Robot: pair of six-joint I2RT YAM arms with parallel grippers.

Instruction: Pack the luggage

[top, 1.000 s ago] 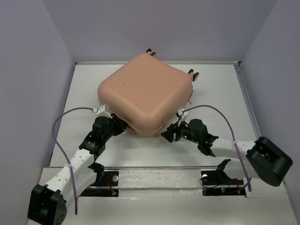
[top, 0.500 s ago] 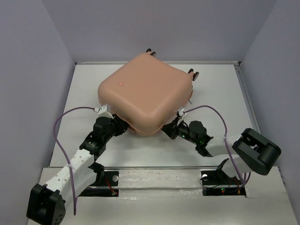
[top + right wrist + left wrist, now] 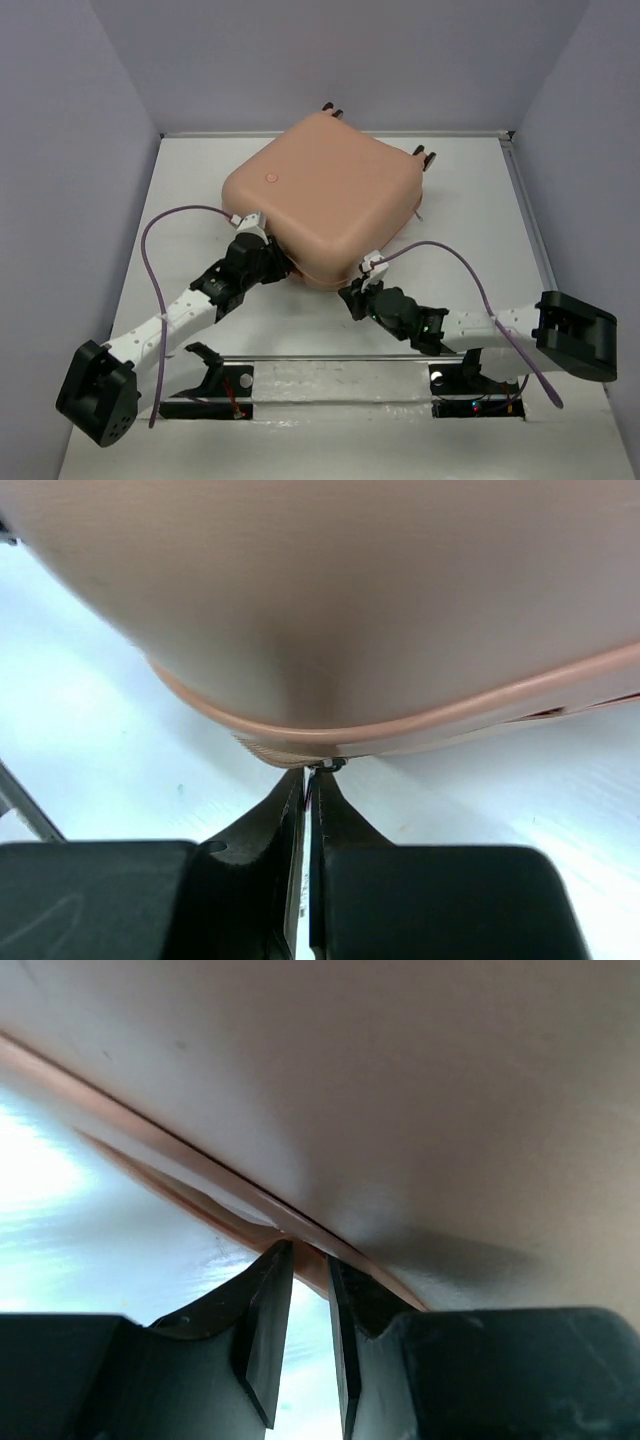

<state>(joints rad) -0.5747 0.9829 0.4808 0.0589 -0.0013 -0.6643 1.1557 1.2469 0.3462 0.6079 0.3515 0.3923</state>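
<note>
The peach-pink luggage (image 3: 320,195) lies shut and flat on the white table, its dimple (image 3: 271,178) facing up. My left gripper (image 3: 283,268) is at its near-left edge. In the left wrist view the narrow-set jaws (image 3: 310,1255) pinch the luggage's (image 3: 400,1080) lower rim (image 3: 306,1248). My right gripper (image 3: 350,298) is at the near corner. In the right wrist view the luggage (image 3: 350,580) fills the top, and the gripper (image 3: 312,772) is shut on a small dark zipper pull (image 3: 327,766) just under the zip band.
Dark caster wheels (image 3: 330,108) (image 3: 425,155) stick out at the luggage's far side. Grey-purple walls (image 3: 70,150) close in the table on three sides. Purple cables (image 3: 150,250) loop off both arms. A white ledge (image 3: 330,375) with the arm bases runs along the near edge.
The luggage has slid slightly right. My left arm moved right with it. My right gripper closed and moved in to the near corner.
</note>
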